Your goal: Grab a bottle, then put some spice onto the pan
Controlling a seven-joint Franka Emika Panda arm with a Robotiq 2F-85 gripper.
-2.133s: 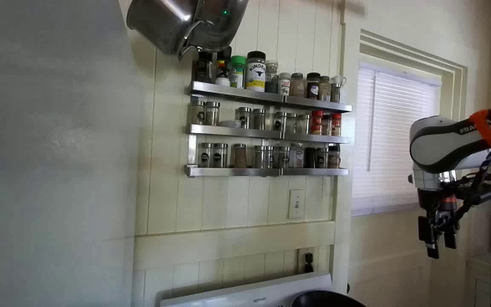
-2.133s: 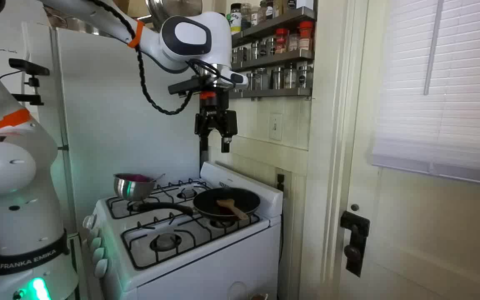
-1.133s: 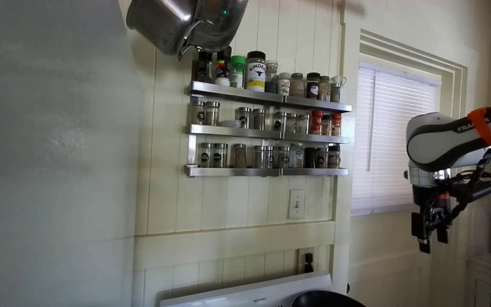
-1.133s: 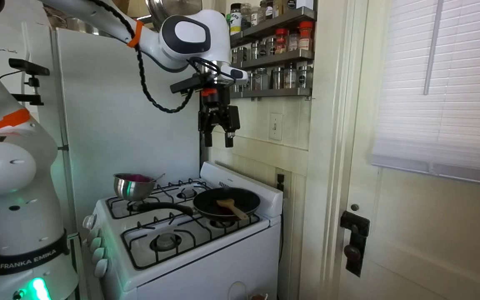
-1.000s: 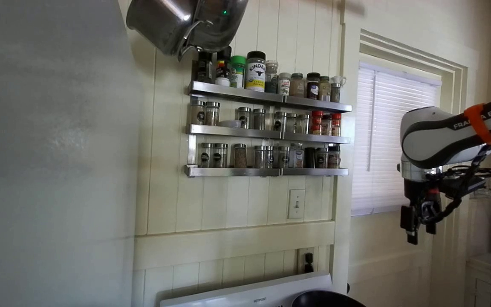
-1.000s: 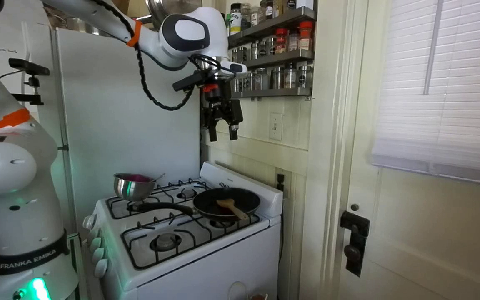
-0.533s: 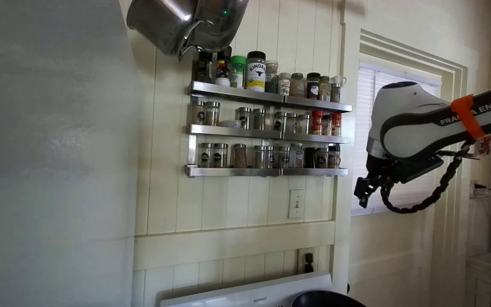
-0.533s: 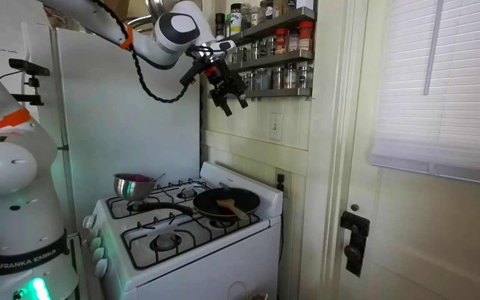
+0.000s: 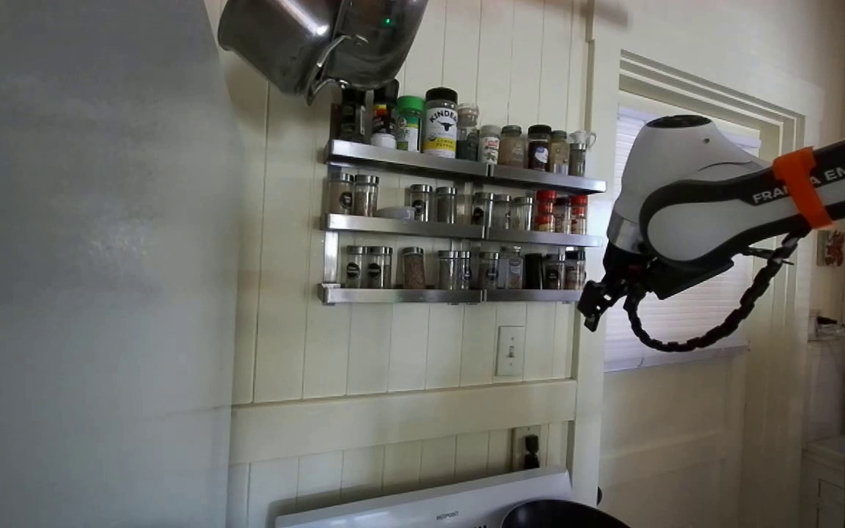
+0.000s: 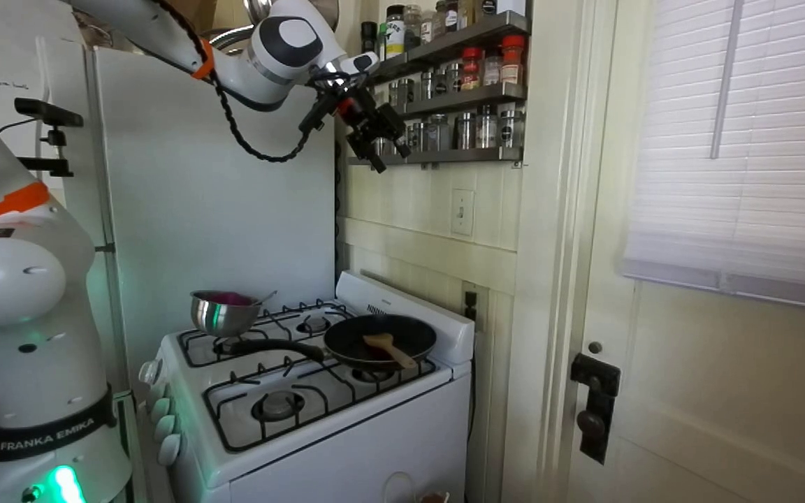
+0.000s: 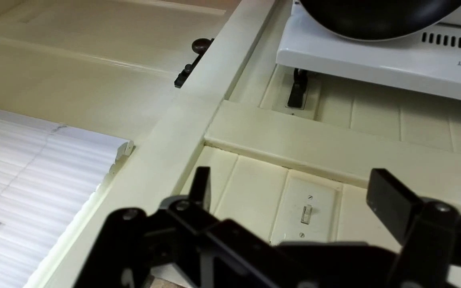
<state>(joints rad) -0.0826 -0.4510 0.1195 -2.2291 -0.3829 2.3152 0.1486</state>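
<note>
Black two-fingered pincer point(image 11: 289, 188): blocky fingertips point(image 11: 392, 206) spread well apart with nothing held between them; cream wall point(image 11: 250, 192) and a white rectangular switch plate point(image 11: 306, 216) show beyond the gap in the wrist view, and no contact is visible.
Pincer angle: slanted downward toward that wall, which suggests an approach rather than a grip.
Round shiny metal bowl point(image 10: 221, 320): sits on the bench point(image 10: 346, 454) (really a white gas stove); anything dropped on the way over could land there.
Shiny grey steel pot point(image 9: 283, 44): overhead; a careless lift of the white-and-black arm point(image 9: 716, 220) might bump it, since depth between them is hard to judge.
Black round frying pan point(image 10: 406, 334): the target, at the wall end of the bench, a pale wooden utensil point(image 10: 388, 346) lying in it; spice shaken from too high or off to one side could miss and scatter.
Silver metal shelves point(image 9: 408, 226): the lowest looks about level with the pincer; entering at this slant could strike a front edge.
Tall black-capped white-and-yellow bottle point(image 9: 441, 125), silver-lidded clear glass jars point(image 9: 488, 271), red-capped bottles point(image 9: 545, 211): upright on those shelves, and which is wanted cannot be told; they stand so close that wide-set fingers could topple a neighbour, smooth glass might slip from a shallow grip, and a cap left on would let no spice out.
</note>
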